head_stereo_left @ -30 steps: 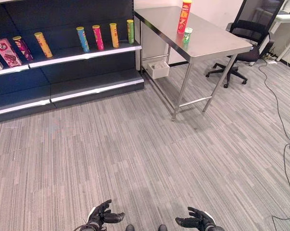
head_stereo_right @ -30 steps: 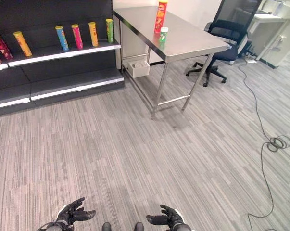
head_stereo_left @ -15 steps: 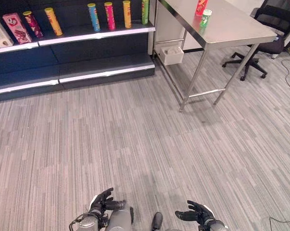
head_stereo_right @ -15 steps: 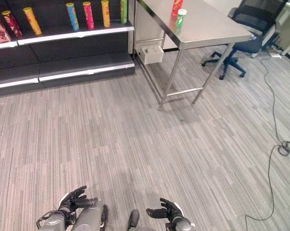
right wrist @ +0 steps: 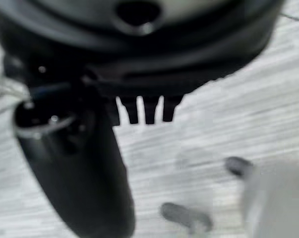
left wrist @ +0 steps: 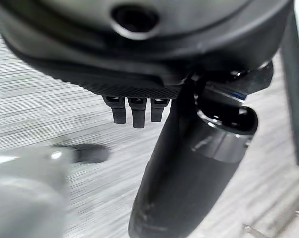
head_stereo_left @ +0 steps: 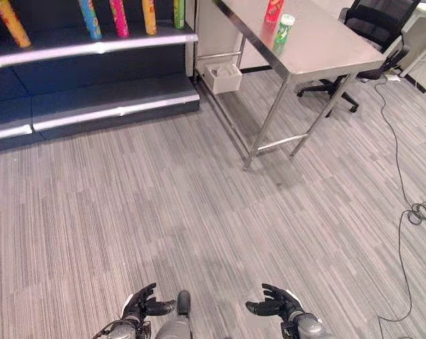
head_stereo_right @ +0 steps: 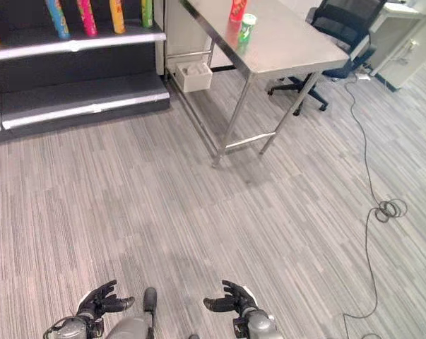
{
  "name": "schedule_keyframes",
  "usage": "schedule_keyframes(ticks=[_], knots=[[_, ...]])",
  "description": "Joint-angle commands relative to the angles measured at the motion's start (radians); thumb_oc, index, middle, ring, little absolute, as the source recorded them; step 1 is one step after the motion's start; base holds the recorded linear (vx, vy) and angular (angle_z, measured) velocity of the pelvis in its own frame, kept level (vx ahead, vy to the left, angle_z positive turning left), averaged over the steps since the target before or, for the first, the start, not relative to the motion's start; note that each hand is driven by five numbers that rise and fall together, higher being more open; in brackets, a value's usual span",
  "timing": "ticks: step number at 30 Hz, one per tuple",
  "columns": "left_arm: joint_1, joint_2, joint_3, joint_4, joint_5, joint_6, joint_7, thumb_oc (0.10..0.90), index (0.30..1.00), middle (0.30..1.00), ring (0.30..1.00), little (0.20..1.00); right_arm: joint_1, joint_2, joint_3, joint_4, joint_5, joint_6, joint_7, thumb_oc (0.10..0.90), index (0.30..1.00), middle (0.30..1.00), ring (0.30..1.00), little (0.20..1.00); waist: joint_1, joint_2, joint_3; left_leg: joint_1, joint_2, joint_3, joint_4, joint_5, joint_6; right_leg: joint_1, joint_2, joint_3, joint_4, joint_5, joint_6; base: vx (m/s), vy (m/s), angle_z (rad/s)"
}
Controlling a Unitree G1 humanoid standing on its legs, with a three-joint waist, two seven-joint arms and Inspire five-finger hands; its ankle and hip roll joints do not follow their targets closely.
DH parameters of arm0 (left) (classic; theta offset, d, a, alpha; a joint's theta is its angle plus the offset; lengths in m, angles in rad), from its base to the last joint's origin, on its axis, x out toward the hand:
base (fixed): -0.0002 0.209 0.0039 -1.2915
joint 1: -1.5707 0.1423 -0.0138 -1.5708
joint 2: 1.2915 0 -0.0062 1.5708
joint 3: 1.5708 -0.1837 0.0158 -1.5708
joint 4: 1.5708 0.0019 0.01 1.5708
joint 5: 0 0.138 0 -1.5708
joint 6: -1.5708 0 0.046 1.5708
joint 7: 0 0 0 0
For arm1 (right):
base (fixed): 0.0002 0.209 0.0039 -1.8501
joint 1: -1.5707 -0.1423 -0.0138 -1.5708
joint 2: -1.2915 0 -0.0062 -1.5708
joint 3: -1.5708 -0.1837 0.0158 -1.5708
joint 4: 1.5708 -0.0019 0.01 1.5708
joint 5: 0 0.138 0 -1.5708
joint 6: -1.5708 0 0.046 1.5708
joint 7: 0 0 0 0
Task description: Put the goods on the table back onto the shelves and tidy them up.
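Tubes (head_stereo_left: pixel 90 15) stand upright in a row on the upper shelf (head_stereo_left: pixel 92 48) in the left eye view; a short green can (head_stereo_left: pixel 285 28) and a red tube (head_stereo_left: pixel 273 10) stand side by side near the left edge of the steel tabletop (head_stereo_left: pixel 318 51). Right eye view: left hand (head_stereo_right: pixel 99 301) and right hand (head_stereo_right: pixel 228 301) hang low over the carpet floor (head_stereo_right: pixel 198 198), fingers relaxed and spread, empty. Both wrist views show straight fingers holding nothing.
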State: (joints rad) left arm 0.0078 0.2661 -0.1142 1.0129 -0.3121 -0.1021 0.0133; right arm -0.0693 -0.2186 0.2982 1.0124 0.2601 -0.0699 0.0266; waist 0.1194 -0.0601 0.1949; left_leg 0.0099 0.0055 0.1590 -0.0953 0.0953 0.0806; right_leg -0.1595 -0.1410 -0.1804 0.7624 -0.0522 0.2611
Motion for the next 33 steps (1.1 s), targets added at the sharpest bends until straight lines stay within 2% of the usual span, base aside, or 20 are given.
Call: schedule_keyframes(ticks=[1, 3, 5, 6, 8, 11, 13, 15, 20, 21, 22, 24, 25, 26, 28, 29, 30, 31, 32, 33], knots=[[0.017, 0.038, -0.014, -0.050, 0.016, -0.023, 0.011, 0.800, 0.900, 0.900, 0.900, 0.900, -0.023, -0.030, -0.041, -0.064, -0.004, -0.024, 0.001, 0.800, 0.900, 0.900, 0.900, 0.900, 0.008, 0.000, 0.001, -0.023, -0.024, -0.034, 0.022, -0.051, -0.014, 0.150, -0.011, -0.103, -0.131, 0.246, -0.025, 0.30, 0.257, 0.12], [0.022, 0.041, -0.011, -0.059, 0.015, -0.023, 0.003, 0.800, 0.900, 0.900, 0.900, 0.900, -0.008, -0.030, -0.058, -0.079, -0.002, -0.023, 0.002, 0.800, 0.900, 0.900, 0.900, 0.900, -0.006, 0.012, 0.008, 0.025, -0.023, -0.040, 0.015, -0.076, -0.017, 0.132, -0.074, -0.177, -0.222, 0.184, -0.043, 0.35, 0.127, 0.20], [0.020, 0.042, -0.012, -0.062, 0.015, -0.023, -0.001, 0.800, 0.900, 0.900, 0.900, 0.900, -0.006, -0.033, -0.060, -0.076, -0.001, -0.021, 0.005, 0.800, 0.900, 0.900, 0.900, 0.900, -0.006, 0.015, 0.008, 0.037, -0.019, -0.047, 0.012, -0.081, -0.025, 0.130, -0.088, -0.206, -0.294, 0.154, -0.054, 0.29, -0.048, 0.06], [0.007, 0.040, -0.027, -0.050, 0.028, -0.025, -0.009, 0.800, 0.900, 0.900, 0.900, 0.900, -0.012, -0.036, -0.056, -0.056, -0.004, -0.020, 0.005, 0.800, 0.900, 0.900, 0.900, 0.900, -0.007, 0.002, 0.012, 0.059, -0.025, -0.067, 0.010, -0.103, -0.054, 0.124, -0.092, -0.221, -0.623, 0.147, -0.064, 0.41, -0.145, 0.01], [-0.008, 0.043, -0.032, -0.043, 0.041, -0.031, -0.015, 0.800, 0.900, 0.900, 0.900, 0.900, -0.017, -0.036, -0.037, -0.033, -0.028, -0.012, 0.006, 0.800, 0.900, 0.900, 0.900, 0.900, -0.022, -0.014, 0.007, 0.090, -0.020, -0.091, 0.008, -0.139, -0.077, 0.059, -0.080, -0.144, -0.850, 0.224, -0.037, 0.57, -0.143, 0.10], [-0.002, 0.033, -0.028, -0.057, 0.035, -0.032, -0.015, 0.800, 0.900, 0.900, 0.900, 0.900, -0.008, -0.036, -0.037, -0.043, -0.040, -0.007, 0.004, 0.800, 0.900, 0.900, 0.900, 0.900, -0.035, -0.015, 0.007, 0.142, 0.000, -0.115, 0.008, -0.174, -0.092, 0.015, -0.094, -0.112, -0.850, 0.271, -0.017, 0.34, -0.066, 0.33], [-0.002, 0.030, -0.036, -0.062, 0.037, -0.031, -0.018, 0.800, 0.900, 0.900, 0.900, 0.900, -0.005, -0.039, -0.039, -0.042, -0.037, -0.007, 0.007, 0.800, 0.900, 0.900, 0.900, 0.900, -0.038, -0.020, 0.005, 0.153, -0.001, -0.131, 0.008, -0.190, -0.093, 0.026, -0.087, -0.103, -0.850, 0.256, -0.024, 0.40, -0.130, 0.28], [0.004, 0.019, -0.050, -0.060, 0.041, -0.028, -0.023, 0.800, 0.900, 0.900, 0.900, 0.900, 0.014, -0.043, -0.030, -0.042, -0.037, -0.009, 0.012, 0.800, 0.900, 0.900, 0.900, 0.900, -0.048, -0.026, -0.018, 0.190, 0.039, -0.158, 0.035, -0.216, -0.119, 0.069, -0.051, -0.123, -0.850, 0.239, -0.051, 0.49, -0.215, 0.63], [0.005, 0.019, -0.050, -0.061, 0.041, -0.027, -0.023, 0.800, 0.900, 0.900, 0.900, 0.900, 0.014, -0.044, -0.030, -0.043, -0.037, -0.009, 0.012, 0.800, 0.900, 0.900, 0.900, 0.900, -0.050, -0.025, -0.018, 0.189, 0.041, -0.160, 0.037, -0.218, -0.120, 0.071, -0.050, -0.125, -0.850, 0.238, -0.051, 0.09, -0.079, 0.23], [0.006, 0.021, -0.067, -0.130, 0.006, -0.023, -0.030, 0.800, 0.900, 0.900, 0.900, 0.900, 0.016, -0.070, -0.021, -0.067, -0.014, -0.017, 0.012, 0.800, 0.900, 0.900, 0.900, 0.900, -0.032, -0.016, -0.006, 0.088, 0.092, -0.179, 0.321, -0.141, -0.187, 0.149, -0.008, -0.186, -0.850, 0.170, -0.110, 0.39, -0.468, -0.15], [0.000, 0.026, -0.068, -0.164, -0.017, -0.019, -0.026, 0.800, 0.900, 0.900, 0.900, 0.900, 0.005, -0.084, -0.018, -0.085, 0.001, -0.019, 0.007, 0.800, 0.900, 0.900, 0.900, 0.900, -0.019, -0.020, 0.021, -0.012, 0.106, -0.182, 0.526, -0.080, -0.203, 0.191, 0.008, -0.216, -0.850, 0.129, -0.150, 0.42, -0.506, 0.07], [-0.005, 0.022, -0.061, -0.159, -0.030, -0.019, -0.022, 0.800, 0.900, 0.900, 0.900, 0.900, -0.004, -0.090, -0.022, -0.081, 0.008, -0.019, 0.000, 0.800, 0.900, 0.900, 0.900, 0.900, -0.015, -0.022, 0.036, -0.059, 0.133, -0.152, 0.594, -0.065, -0.195, 0.215, 0.021, -0.232, -0.850, 0.101, -0.162, 0.16, -0.176, 0.65], [-0.011, 0.017, -0.057, -0.148, -0.033, -0.016, -0.017, 0.800, 0.900, 0.900, 0.900, 0.900, -0.010, -0.092, -0.028, -0.078, 0.015, -0.019, -0.006, 0.800, 0.900, 0.900, 0.900, 0.900, -0.020, -0.025, 0.036, -0.071, 0.172, -0.103, 0.565, -0.051, -0.189, 0.223, 0.026, -0.240, -0.850, 0.087, -0.162, 0.29, -0.056, 0.98], [-0.014, 0.014, -0.056, -0.146, -0.036, -0.016, -0.016, 0.800, 0.900, 0.900, 0.900, 0.900, -0.017, -0.094, -0.034, -0.082, 0.027, -0.020, -0.009, 0.800, 0.900, 0.900, 0.900, 0.900, -0.023, -0.011, 0.030, -0.064, 0.240, -0.035, 0.434, -0.082, -0.198, 0.245, 0.038, -0.242, -0.850, 0.059, -0.148, 0.20, 0.001, 0.71], [-0.015, 0.013, -0.056, -0.147, -0.035, -0.016, -0.015, 0.800, 0.900, 0.900, 0.900, 0.900, -0.017, -0.096, -0.034, -0.083, 0.027, -0.020, -0.009, 0.800, 0.900, 0.900, 0.900, 0.900, -0.016, -0.018, 0.036, -0.054, 0.231, -0.017, 0.415, -0.064, -0.189, 0.241, 0.028, -0.242, -0.850, 0.068, -0.152, 0.12, 0.048, 0.27], [-0.022, 0.012, -0.061, -0.138, -0.028, -0.018, -0.006, 0.800, 0.900, 0.900, 0.900, 0.900, -0.027, -0.097, -0.033, -0.086, 0.029, -0.022, -0.016, 0.800, 0.900, 0.900, 0.900, 0.900, -0.018, -0.013, 0.031, -0.062, 0.241, 0.003, 0.272, -0.076, -0.195, 0.242, 0.026, -0.237, -0.850, 0.054, -0.142, 0.21, 0.106, 0.06], [-0.030, 0.009, -0.061, -0.124, -0.027, -0.018, 0.001, 0.800, 0.900, 0.900, 0.900, 0.900, -0.029, -0.098, -0.031, -0.098, 0.031, -0.024, -0.018, 0.800, 0.900, 0.900, 0.900, 0.900, -0.015, -0.005, 0.030, -0.088, 0.245, -0.008, 0.193, -0.036, -0.206, 0.245, 0.034, -0.229, -0.850, 0.046, -0.139, 0.21, 0.107, -0.07], [-0.030, 0.009, -0.061, -0.124, -0.027, -0.018, 0.001, 0.800, 0.900, 0.900, 0.900, 0.900, -0.029, -0.098, -0.031, -0.098, 0.031, -0.024, -0.018, 0.800, 0.900, 0.900, 0.900, 0.900, -0.015, -0.005, 0.030, -0.087, 0.245, -0.007, 0.193, -0.036, -0.206, 0.245, 0.034, -0.229, -0.850, 0.046, -0.139, 0.23, 0.133, -0.18], [-0.030, 0.008, -0.061, -0.117, -0.029, -0.019, 0.007, 0.800, 0.900, 0.900, 0.900, 0.900, -0.026, -0.098, -0.025, -0.110, 0.029, -0.026, -0.019, 0.800, 0.900, 0.900, 0.900, 0.900, -0.005, 0.009, 0.023, -0.116, 0.252, -0.067, 0.082, 0.039, -0.224, 0.250, 0.050, -0.217, -0.850, 0.022, -0.139, 0.24, 0.140, -0.21], [-0.030, 0.007, -0.064, -0.111, -0.030, -0.021, 0.007, 0.800, 0.900, 0.900, 0.900, 0.900, -0.028, -0.098, -0.022, -0.108, 0.028, -0.031, -0.019, 0.800, 0.900, 0.900, 0.900, 0.900, 0.005, 0.016, 0.023, -0.145, 0.253, -0.113, 0.039, 0.075, -0.234, 0.258, 0.055, -0.209, -0.850, 0.012, -0.140, 0.33, 0.201, -0.29]])
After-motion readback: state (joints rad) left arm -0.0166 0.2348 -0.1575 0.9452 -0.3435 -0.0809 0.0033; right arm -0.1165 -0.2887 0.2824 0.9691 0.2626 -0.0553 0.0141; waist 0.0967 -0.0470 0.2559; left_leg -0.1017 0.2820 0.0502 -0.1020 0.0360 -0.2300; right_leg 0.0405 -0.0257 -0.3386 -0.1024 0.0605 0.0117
